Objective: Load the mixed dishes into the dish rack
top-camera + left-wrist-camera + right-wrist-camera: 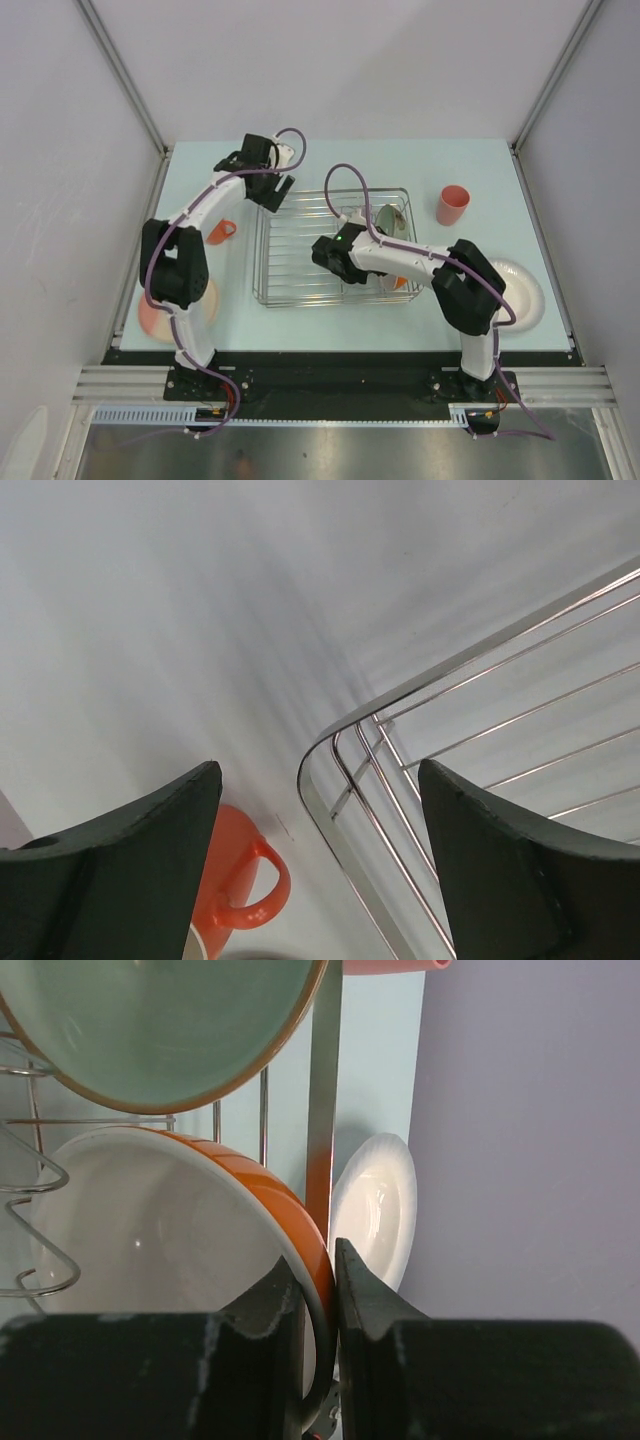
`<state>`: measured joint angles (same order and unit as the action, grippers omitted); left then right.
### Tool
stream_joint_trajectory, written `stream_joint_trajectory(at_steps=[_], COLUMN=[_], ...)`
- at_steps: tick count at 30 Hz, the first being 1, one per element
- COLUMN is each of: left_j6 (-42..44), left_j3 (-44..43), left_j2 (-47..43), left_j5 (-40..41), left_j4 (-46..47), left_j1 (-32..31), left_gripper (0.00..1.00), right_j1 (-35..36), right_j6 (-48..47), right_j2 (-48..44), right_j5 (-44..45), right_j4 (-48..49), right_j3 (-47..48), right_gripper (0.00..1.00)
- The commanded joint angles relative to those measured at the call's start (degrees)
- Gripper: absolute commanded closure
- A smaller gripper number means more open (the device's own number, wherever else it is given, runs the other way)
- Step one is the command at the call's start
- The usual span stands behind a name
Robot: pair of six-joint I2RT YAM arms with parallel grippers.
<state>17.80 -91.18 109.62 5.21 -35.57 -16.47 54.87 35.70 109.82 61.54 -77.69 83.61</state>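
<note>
The silver wire dish rack (pixel 295 250) stands mid-table. In it, the grey-green bowl (pixel 390 218) and the orange bowl with white inside (pixel 397 282) stand on edge. My right gripper (pixel 315 1252) is shut on the orange bowl's rim (pixel 310 1250), inside the rack's right side. The grey-green bowl (pixel 160 1020) is just beyond it. My left gripper (pixel 278 190) is open and empty above the rack's far left corner (pixel 450 665). The orange handled mug (pixel 220 232) lies left of the rack and also shows in the left wrist view (pixel 235 880).
The salmon-pink cup (pixel 452 205) stands right of the rack. The white plate (pixel 520 290) lies at the near right and also shows in the right wrist view (pixel 375 1205). The salmon-pink plate (pixel 160 312) lies at the near left, partly under the left arm.
</note>
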Motion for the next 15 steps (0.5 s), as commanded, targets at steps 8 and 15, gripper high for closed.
stream_joint_trajectory(at_steps=[8, 15], left_j6=[-1.8, -1.9], left_j3=[-1.9, -3.6], left_j2=[-5.7, -6.5], left_j5=[-1.6, -1.4], left_j4=[-2.3, -3.9], left_j1=[0.3, 0.3], left_gripper=[0.13, 0.13], right_j1=[2.1, 3.1], right_j6=[1.0, 0.2], right_j2=[-4.7, -11.5], right_j5=[-0.3, -1.1], right_j4=[-9.0, -9.6], right_j3=[1.6, 4.1], right_gripper=[0.16, 0.13])
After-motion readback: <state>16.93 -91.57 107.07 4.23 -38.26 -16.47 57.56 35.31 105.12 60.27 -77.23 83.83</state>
